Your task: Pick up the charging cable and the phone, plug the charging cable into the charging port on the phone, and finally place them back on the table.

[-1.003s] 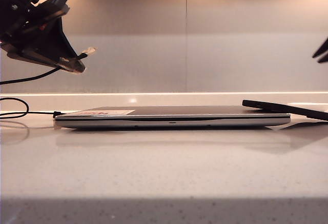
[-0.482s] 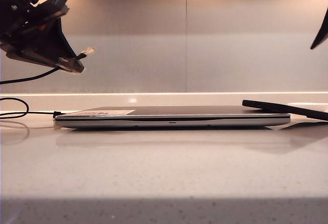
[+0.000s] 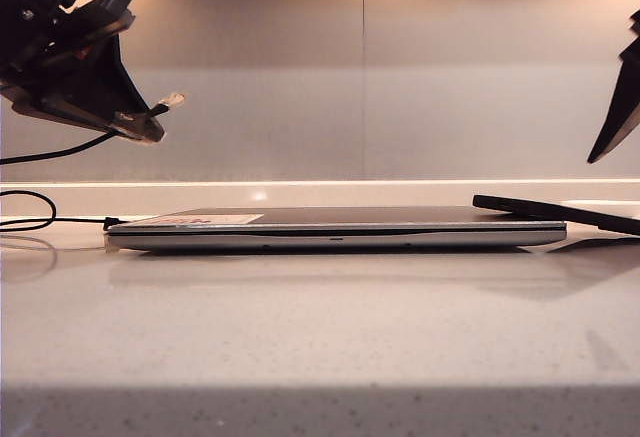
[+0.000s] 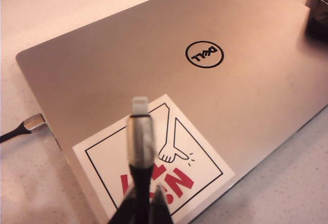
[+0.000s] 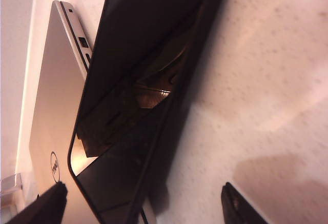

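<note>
Speckled pale surface [image 3: 320,337] lies closest. On it sits the closed laptop [image 3: 335,229]; the phone [image 3: 560,213] lies long-ways, one end on the lid, sloping down rightward. My left tool [image 3: 150,122] hangs high, pinching the charging cable [image 4: 140,147], tip pointing right. My right tool [image 5: 141,203] gapes wide over the phone, empty.

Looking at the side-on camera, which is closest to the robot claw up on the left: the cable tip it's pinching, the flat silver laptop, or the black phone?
From the left gripper, raised at upper left:
1. Silver-white connector tip of the thin black charging cable, pinched in it.
2. Wide silver-grey laptop, lying below it on the table.
3. Slim black phone, far right, resting on the laptop's far end.
</note>
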`<state>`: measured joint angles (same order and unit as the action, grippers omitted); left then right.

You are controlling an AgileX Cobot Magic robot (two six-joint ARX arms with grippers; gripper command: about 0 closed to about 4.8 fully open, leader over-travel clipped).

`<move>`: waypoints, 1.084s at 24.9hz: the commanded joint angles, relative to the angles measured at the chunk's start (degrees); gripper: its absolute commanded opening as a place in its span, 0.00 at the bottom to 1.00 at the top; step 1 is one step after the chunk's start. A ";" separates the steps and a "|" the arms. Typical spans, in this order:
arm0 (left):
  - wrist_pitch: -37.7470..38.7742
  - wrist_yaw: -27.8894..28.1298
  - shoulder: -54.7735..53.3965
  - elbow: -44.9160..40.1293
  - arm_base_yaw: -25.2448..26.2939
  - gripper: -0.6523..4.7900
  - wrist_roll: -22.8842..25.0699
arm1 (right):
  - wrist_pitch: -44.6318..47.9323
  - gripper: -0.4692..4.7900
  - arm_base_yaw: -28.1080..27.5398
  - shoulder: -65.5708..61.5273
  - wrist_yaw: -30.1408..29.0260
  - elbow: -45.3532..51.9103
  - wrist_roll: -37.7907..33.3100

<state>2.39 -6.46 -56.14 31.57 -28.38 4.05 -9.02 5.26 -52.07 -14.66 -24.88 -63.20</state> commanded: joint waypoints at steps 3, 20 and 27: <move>-0.81 -0.22 0.09 0.37 -0.04 0.11 0.00 | 6.32 0.87 0.02 -4.20 -0.74 -0.26 -0.81; -2.03 -0.24 0.11 0.37 -0.04 0.11 -0.02 | 17.11 0.84 0.02 -15.78 -2.01 -0.26 -7.06; -2.03 -0.22 0.09 0.37 -0.04 0.11 -0.02 | 19.56 0.84 0.02 -18.10 -1.95 -0.26 -7.30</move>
<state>1.10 -6.46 -56.14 31.57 -28.38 4.05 13.26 5.26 -69.43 -16.97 -26.00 -70.52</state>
